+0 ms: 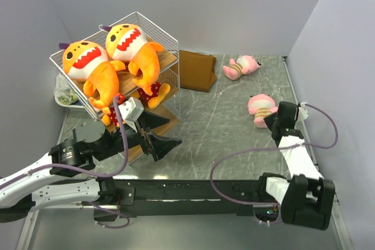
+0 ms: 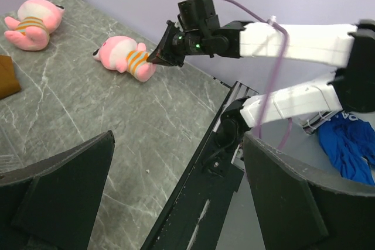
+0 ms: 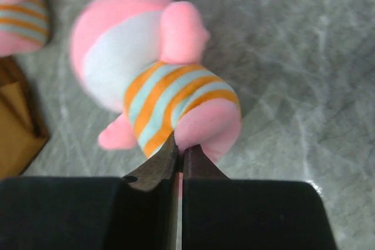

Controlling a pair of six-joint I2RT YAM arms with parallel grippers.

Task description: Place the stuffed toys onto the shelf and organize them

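The nearer pink stuffed toy (image 3: 146, 74) in its orange and teal striped shirt lies on the grey table. My right gripper (image 3: 180, 155) is shut on that toy's lower end, pinching the plush. From above, this toy (image 1: 261, 106) is at the right and the right gripper (image 1: 270, 122) is just to the right of it. A second pink toy (image 1: 241, 65) lies farther back. Two orange sharks (image 1: 88, 62) (image 1: 132, 42) sit on top of the white wire shelf (image 1: 167, 42). A small toy in red dotted clothes (image 1: 151, 91) sits on a board below them. My left gripper (image 1: 167, 133) stands open and empty in front of the shelf.
A brown folded bag (image 1: 196, 69) rests on the table to the right of the shelf. A clear container (image 1: 64, 95) sits behind the shelf at the left wall. Grey walls close in the table on the left, back and right. Blue cloth (image 2: 345, 144) lies beyond the near edge.
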